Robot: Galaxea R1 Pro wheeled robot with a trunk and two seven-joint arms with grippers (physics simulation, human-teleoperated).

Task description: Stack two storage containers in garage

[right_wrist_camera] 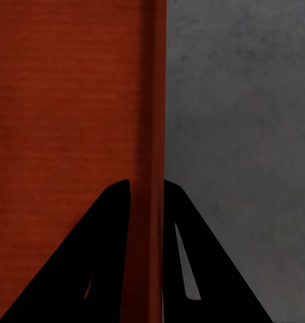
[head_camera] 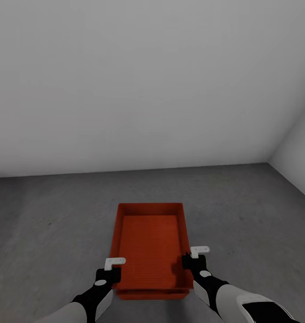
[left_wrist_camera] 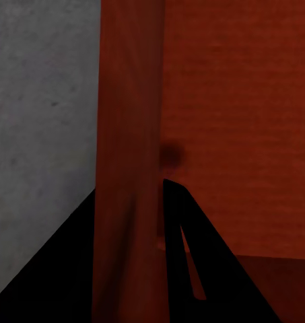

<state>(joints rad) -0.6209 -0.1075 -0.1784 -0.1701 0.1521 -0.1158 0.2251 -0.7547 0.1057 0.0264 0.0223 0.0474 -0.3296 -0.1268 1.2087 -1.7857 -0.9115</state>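
Garage corner: white walls, dark grey concrete floor (head_camera: 45, 215). Red-orange storage container (head_camera: 150, 244), open top, carried low over floor; whether touching it, unclear. Left hand (head_camera: 114, 269) clamps left wall, right hand (head_camera: 193, 260) clamps right wall: two-sided pinch likely keeps box level. Second rim edge below near end hints at another container beneath; unsure. Wrist views show fingers (right_wrist_camera: 112, 256) straddling thin wall, hidden from head view.
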